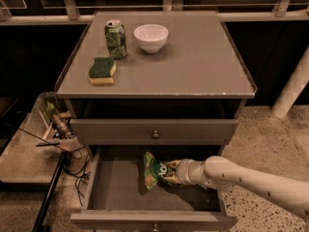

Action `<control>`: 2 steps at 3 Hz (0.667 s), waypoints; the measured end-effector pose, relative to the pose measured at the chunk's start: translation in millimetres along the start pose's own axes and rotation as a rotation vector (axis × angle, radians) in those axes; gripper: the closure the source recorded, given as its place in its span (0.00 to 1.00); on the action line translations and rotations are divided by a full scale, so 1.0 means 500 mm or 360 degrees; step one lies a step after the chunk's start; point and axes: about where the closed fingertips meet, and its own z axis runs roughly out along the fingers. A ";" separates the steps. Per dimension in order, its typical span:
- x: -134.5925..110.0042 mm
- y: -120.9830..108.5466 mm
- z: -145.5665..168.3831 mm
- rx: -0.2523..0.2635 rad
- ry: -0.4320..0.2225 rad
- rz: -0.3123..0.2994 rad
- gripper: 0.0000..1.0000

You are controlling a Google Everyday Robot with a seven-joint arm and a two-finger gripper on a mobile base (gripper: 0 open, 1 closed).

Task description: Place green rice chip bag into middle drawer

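Inside the open middle drawer (113,190), the gripper (170,173) is opening around the green rice chip bag (152,170), which stands upright at the grey floor. Placing looks nearly done; the next move calls for fully letting go and backing out. Nothing else lies in the drawer; the white bowl (151,36) on the bench (193,66) looks empty.
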 end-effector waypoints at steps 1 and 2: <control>0.000 0.000 0.000 0.0000 0.0000 0.0000 0.59; 0.000 0.000 0.000 0.0000 0.0000 0.0000 0.36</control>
